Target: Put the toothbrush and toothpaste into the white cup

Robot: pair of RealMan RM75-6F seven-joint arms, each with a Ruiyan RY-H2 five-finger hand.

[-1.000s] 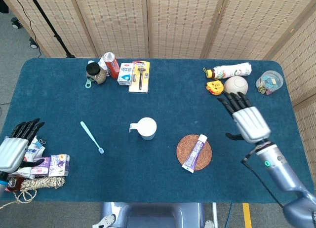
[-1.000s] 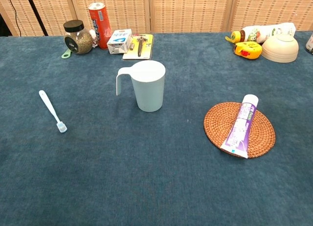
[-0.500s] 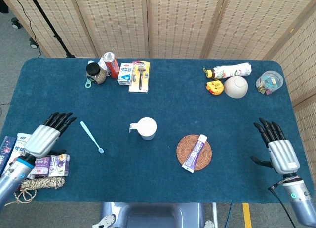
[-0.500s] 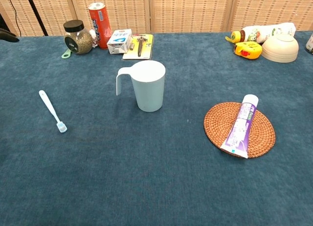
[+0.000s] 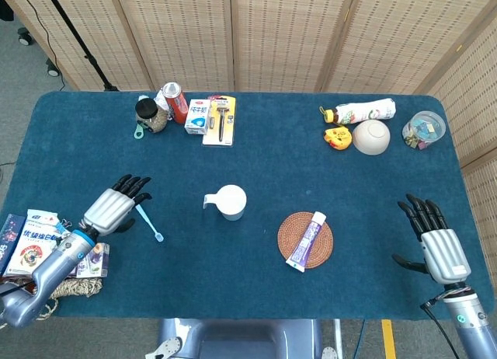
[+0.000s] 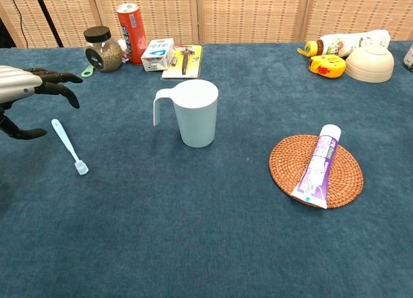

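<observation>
My left robot hand (image 5: 112, 209) has swung in from the desk's near-left edge, where it sat half a second ago, and now hovers just beside the handle end of the toothbrush (image 5: 147, 220), fingers spread apart and holding nothing. In the chest view that hand (image 6: 26, 91) has come into sight at the left edge, its dark fingertips above and to the left of the toothbrush (image 6: 69, 146); I cannot tell whether they touch it. The toothbrush itself lies flat on the blue desk (image 5: 264, 161), where it was before, well left of the white cup (image 5: 231, 201).

My right robot hand (image 5: 437, 246) has drawn back from near the bowl: it is now at the near-right edge of the desk, fingers extended and apart, empty, well away from everything.

The toothpaste (image 5: 306, 240) rests unmoved across the round woven coaster (image 5: 293, 249), to the right of the cup and nearer to me. The white cup (image 6: 195, 112) stands upright in the middle of the desk, handle pointing left.
</observation>
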